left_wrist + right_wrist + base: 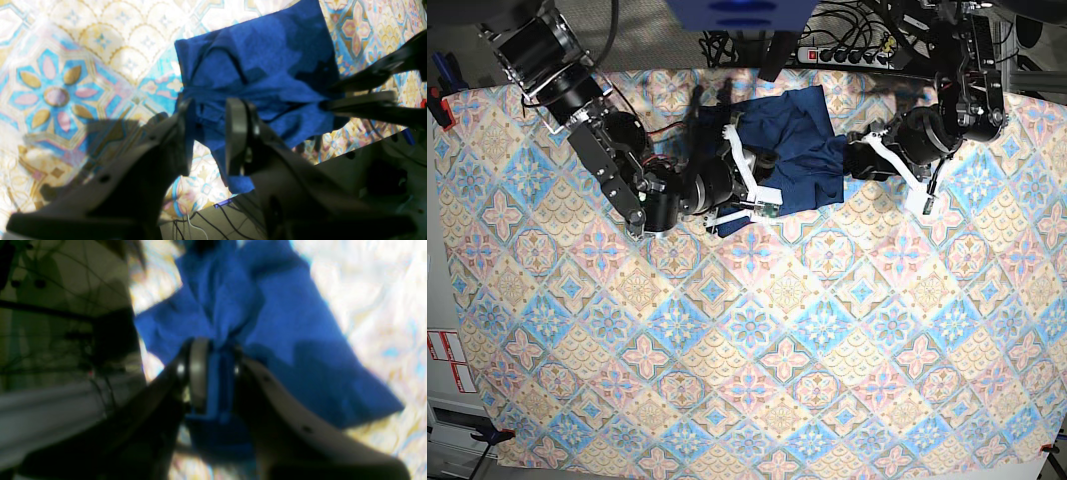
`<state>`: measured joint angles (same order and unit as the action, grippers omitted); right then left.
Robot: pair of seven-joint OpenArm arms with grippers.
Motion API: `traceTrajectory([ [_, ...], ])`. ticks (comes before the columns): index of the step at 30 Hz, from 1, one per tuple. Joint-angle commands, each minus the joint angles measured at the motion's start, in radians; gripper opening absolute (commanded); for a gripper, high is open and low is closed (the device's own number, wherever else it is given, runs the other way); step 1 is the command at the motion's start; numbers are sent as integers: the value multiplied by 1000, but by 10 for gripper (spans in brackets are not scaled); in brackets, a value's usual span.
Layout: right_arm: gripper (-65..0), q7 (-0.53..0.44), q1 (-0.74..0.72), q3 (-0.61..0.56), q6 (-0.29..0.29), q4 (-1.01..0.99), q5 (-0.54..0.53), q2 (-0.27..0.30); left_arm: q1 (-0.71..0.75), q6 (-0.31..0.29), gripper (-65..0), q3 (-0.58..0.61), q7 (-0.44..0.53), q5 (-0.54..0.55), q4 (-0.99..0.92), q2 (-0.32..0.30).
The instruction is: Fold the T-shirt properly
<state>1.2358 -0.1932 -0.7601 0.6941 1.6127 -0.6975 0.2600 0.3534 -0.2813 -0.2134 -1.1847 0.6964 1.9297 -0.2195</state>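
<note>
Closest to the left wrist lens, the left gripper [208,133] fills the lower middle of the frame, its two jaws set narrow with a fold of the T-shirt [263,66] pinched between them. From the right wrist camera I see the same on the other side: the right gripper [213,376] has its jaws drawn close around a bunched ridge of blue cloth, though that picture is blurred and I cannot judge how firm the hold is.

From overhead, the T-shirt [792,150] sits as a compact blue bundle at the upper middle of the frame, near the far edge of the tablecloth [747,350]. The right gripper [745,185] holds a ridge near its middle and the left gripper [855,160] its right edge.

I take it both arms grip the shirt so the cloth can be carried over evenly and the fold kept square rather than dragged askew. Loose cloth hangs below the left jaws, so the layers look uneven to me and may need smoothing.

No bins, trays or other containers appear in any view; only the patterned tablecloth lies under the garment.
</note>
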Motion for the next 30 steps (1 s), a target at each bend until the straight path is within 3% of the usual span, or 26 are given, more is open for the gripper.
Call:
traceTrajectory([
  [1, -538, -21, -15, -28, 4, 41, -24, -8, -6, -2, -509, -7, 18, 12, 14, -10],
  [5, -540, -29, -16, -48, 4, 91, 57, -3, -7, -2, -509, -7, 18, 12, 14, -10],
  [9, -540, -64, -19, 87, 4, 90, 181, -5, -7, -2, -508, 10, 16, 22, 46, -8],
  [12, -540, -116, -21, 150, 4, 79, 221, -6, -3, -2, -509, 72, 18, 30, 75, -8],
  [17, -540, -182, -16, 149, 4, -58, 240, -15, -6, -2, -509, 91, 18, 21, 75, -10],
  [26, -539, -132, -15, -152, 4, -81, 240, -26, -26, -2, -508, 91, 19, 22, 75, -10],
  [30, -538, -118, -21, -180, 4, -47, 206, -26, -58, 0, -509, 90, 61, 19, 70, -7],
])
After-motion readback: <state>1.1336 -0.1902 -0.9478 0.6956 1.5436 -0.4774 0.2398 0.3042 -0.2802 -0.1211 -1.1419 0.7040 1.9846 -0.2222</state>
